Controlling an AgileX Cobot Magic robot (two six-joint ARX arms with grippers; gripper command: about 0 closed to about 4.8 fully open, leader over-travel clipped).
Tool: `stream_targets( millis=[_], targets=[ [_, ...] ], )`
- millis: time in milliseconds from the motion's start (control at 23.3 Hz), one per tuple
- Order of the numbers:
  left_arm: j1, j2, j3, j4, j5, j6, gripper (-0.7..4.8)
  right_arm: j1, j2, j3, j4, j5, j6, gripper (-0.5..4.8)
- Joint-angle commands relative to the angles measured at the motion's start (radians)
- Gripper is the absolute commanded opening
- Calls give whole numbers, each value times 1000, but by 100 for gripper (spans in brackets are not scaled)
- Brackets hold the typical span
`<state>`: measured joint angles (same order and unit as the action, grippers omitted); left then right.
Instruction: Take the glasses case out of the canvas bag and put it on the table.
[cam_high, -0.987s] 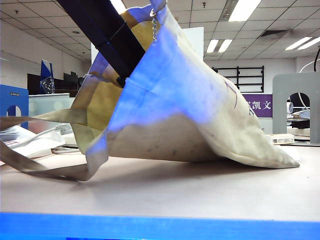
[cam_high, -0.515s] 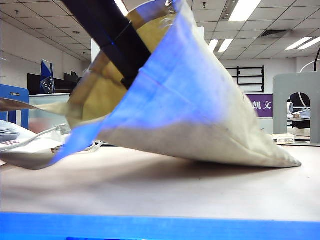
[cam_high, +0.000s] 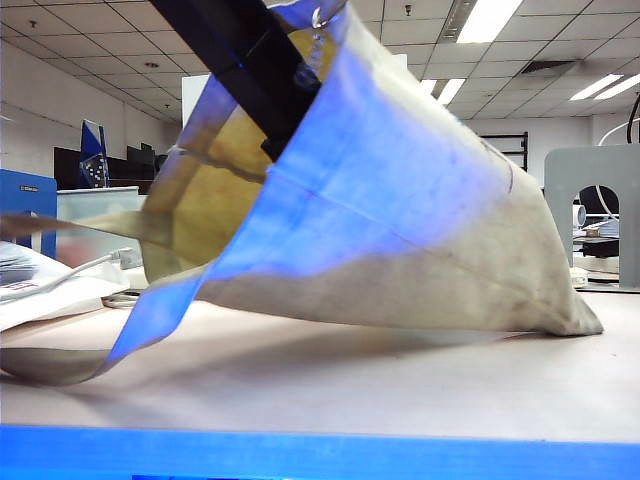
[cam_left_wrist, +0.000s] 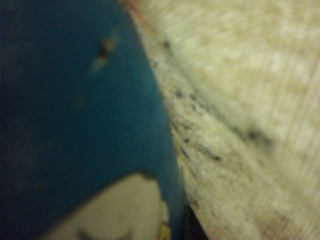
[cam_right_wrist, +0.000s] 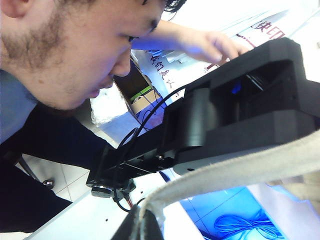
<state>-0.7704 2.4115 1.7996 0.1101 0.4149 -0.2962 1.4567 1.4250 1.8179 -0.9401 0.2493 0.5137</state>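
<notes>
Glasses case, blue rounded shell with a white patch (cam_left_wrist: 85, 150), fills the left wrist view at very close range, pressed against the cream woven cloth of the floppy canvas bag (cam_left_wrist: 240, 100) it lies inside. The left gripper's fingers stand partly open. Its black arm (cam_high: 240, 60) reaches down into the bag's raised mouth, on the left. The right gripper (cam_right_wrist: 142, 225) is pinched together on the bag's cream strap (cam_right_wrist: 225, 175). The bag's lower edge rests on the pale beige table (cam_high: 350, 390).
</notes>
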Motion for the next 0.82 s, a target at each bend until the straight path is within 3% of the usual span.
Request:
stream_targets(
  millis=[43, 129, 172, 258, 343, 472, 601, 644, 730, 773, 816],
  targets=[
    [81, 26, -19, -214, -213, 115, 69, 2, -3, 5, 24, -4, -2, -2],
    [121, 3, -19, -274, -246, 128, 70, 2, -3, 5, 25, -4, -2, -2],
    [137, 3, -19, -279, -231, 126, 92, 2, 3, 5, 24, -4, -2, -2],
    [143, 0, -19, -279, -224, 128, 91, 1, 3, 5, 25, -2, -2, -2],
    [143, -37, -19, -317, -147, 128, 88, 1, 3, 5, 24, -4, -2, -2],
    [139, -131, -19, -323, -141, 121, 89, 1, 3, 5, 24, -4, -2, -2],
    [123, -164, -20, -367, -144, 98, 299, 1, 3, 5, 24, -4, -2, -2],
    [120, -163, -20, -381, -146, 105, 311, 1, 3, 5, 24, -4, -2, -2],
    [119, -163, -20, -399, -149, 105, 308, 1, 3, 5, 24, -4, -2, -2],
    [121, -163, -20, -393, -149, 103, 260, 1, 3, 5, 25, -4, -2, -2],
    [124, -163, -20, -389, -148, 106, 133, 1, 3, 5, 24, -4, -2, -2]
  ],
)
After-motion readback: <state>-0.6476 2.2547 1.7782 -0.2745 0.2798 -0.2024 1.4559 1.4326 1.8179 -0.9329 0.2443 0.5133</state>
